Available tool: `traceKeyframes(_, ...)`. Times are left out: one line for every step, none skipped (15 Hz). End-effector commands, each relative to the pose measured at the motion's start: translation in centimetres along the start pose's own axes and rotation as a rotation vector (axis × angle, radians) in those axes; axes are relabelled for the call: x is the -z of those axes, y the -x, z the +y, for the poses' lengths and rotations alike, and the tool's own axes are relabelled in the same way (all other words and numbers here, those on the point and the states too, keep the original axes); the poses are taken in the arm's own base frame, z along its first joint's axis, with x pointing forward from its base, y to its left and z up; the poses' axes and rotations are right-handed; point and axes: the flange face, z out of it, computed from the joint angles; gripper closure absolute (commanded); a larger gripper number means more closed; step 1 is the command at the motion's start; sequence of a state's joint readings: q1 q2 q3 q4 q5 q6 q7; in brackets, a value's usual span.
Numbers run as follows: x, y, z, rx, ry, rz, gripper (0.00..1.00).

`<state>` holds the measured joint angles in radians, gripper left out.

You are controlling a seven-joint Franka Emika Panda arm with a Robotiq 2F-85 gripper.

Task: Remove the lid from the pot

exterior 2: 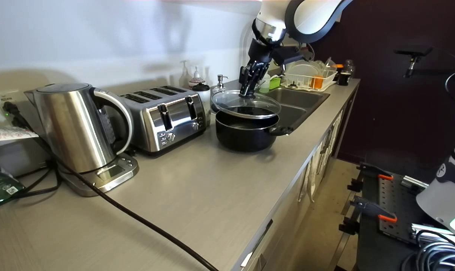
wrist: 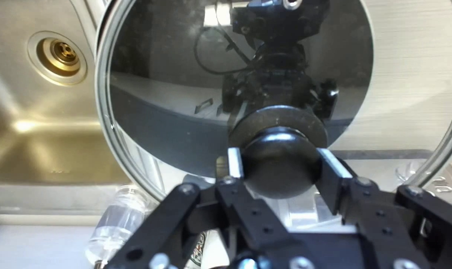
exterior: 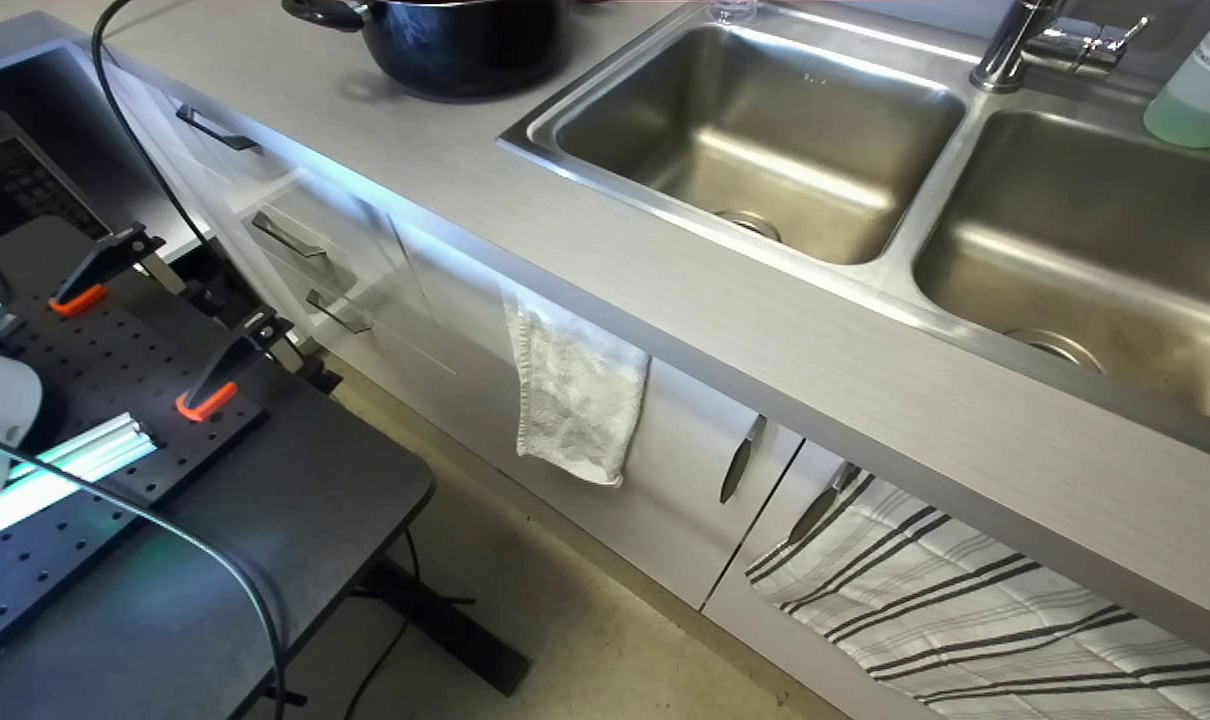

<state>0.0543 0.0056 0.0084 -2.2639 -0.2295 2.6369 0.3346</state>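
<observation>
The glass lid (exterior 2: 267, 105) with its silvery rim is held slightly tilted above the black pot (exterior 2: 246, 137) in an exterior view, with a gap over the pot's rim. My gripper (exterior 2: 247, 92) is above the lid, at its knob. In the wrist view the gripper (wrist: 284, 162) is shut on the lid's round black knob (wrist: 280, 168), one finger on each side. The lid (wrist: 173, 116) fills the upper part there, and a dark round area shows through it. The pot (exterior: 465, 45) also stands at the top of an exterior view, where its upper part, the lid and gripper are out of view.
A steel toaster (exterior 2: 167, 116) and a kettle (exterior 2: 71, 128) stand beside the pot along the wall. A double steel sink (exterior: 765, 140) lies on its other side. Soap bottles (exterior 2: 220, 84) stand behind the pot, and a black cable (exterior 2: 137, 218) crosses the counter.
</observation>
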Motion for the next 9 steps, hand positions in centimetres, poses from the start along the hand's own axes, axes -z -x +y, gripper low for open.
traceKeyframes(3.6,1.8,-2.6,0.087,-0.038,0.056,0.75)
traceKeyframes(4.0,2.3,-3.6,0.116,-0.043,0.059,0.75)
traceKeyframes(4.3,3.1,-5.4,0.164,-0.05,0.054,0.75)
traceKeyframes(4.6,3.7,-6.8,0.199,-0.055,0.057,0.75)
traceKeyframes(4.7,4.7,-8.8,0.248,-0.067,0.05,0.75)
traceKeyframes(4.8,5.5,-10.5,0.29,-0.074,0.051,0.75)
traceKeyframes(4.6,6.8,-12.8,0.343,-0.086,0.038,0.75)
traceKeyframes(4.6,7.7,-14.4,0.381,-0.096,0.029,0.75)
traceKeyframes(4.4,8.9,-16.3,0.421,-0.106,0.023,0.75)
